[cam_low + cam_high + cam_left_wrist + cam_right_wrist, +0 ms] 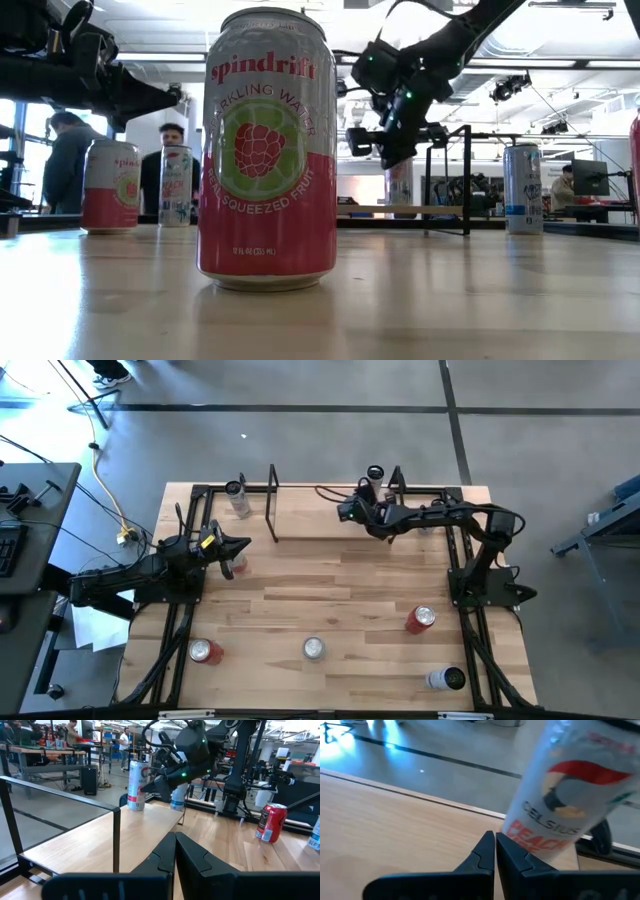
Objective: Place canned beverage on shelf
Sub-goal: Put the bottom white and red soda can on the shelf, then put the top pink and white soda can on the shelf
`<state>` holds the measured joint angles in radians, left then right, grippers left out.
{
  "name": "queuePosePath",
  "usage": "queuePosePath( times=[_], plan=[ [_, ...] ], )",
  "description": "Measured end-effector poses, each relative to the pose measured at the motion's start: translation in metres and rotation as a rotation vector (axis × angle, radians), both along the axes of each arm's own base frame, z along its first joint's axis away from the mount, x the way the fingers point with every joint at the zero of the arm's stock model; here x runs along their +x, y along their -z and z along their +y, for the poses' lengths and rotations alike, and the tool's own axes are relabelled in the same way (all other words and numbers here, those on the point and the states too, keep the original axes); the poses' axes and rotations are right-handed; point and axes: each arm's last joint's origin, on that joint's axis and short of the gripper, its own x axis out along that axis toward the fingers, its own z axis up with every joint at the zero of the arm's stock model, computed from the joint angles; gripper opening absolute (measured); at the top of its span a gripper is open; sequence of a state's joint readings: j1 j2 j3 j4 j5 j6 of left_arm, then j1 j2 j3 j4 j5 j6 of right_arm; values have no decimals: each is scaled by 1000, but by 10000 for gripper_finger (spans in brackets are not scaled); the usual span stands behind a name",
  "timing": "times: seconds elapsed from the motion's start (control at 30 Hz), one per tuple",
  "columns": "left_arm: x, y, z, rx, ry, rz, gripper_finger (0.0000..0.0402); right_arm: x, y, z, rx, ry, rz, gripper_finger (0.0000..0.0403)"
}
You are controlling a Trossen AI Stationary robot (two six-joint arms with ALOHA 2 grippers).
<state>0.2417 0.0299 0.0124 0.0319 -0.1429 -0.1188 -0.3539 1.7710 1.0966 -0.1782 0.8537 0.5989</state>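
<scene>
Celsius can (374, 474) upright on shelf (330, 515) at counter's (330, 605) twelve o'clock, right gripper (352, 510) just beside it, jaws pressed together empty, left gripper (243, 545) at nine o'clock, jaws closed.

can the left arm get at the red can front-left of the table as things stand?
Probably yes. The red can stands in the open on the left arm's side, nothing beside it. The left hand is shut and empty, so it must open first.

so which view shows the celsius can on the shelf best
Right wrist view: the Celsius can is large at the upper right, label readable. Left wrist shows it whole but farther off; high view shows only its top; low view is unclear.
</scene>
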Motion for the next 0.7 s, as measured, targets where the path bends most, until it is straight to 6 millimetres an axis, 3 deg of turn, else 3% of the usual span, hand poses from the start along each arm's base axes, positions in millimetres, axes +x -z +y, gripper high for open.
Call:
queuePosePath(
  times=[0.43, 0.7],
  plan=[
    [0, 0, 0, -1, -2, 0, 3, -7, -1, 4, 8, 17, 61, 0],
    [1, -1, -3, -18, 94, 1, 3, -9, -30, 46, 71, -266, 116, 0]
  ],
)
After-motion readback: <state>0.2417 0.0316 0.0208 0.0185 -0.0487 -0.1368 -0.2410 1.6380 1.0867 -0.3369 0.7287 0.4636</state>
